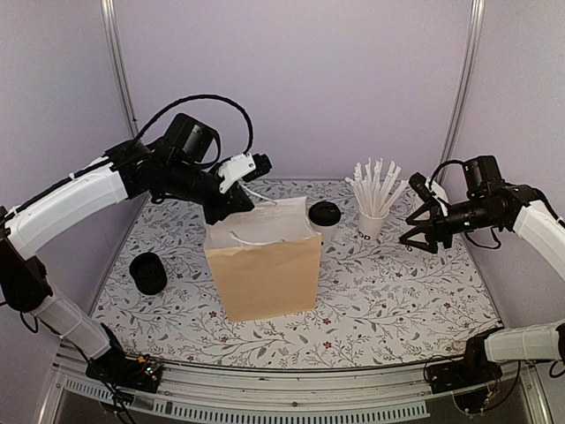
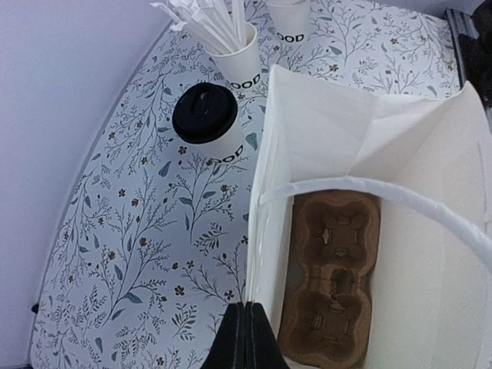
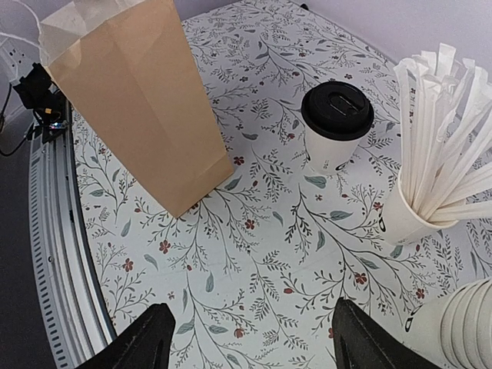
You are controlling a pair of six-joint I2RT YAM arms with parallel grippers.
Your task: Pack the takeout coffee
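Upright brown paper bag, cup carrier inside. Bag rim pinched in shut left claw; hold mouth wide. Just behind bag's right corner: lidded coffee cup. Empty right claw gapes wide; grip below lid.

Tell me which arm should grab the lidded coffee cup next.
Right. The right gripper is open, empty, and faces the lidded cup. The left gripper is shut on the rim of the paper bag, so it is occupied.
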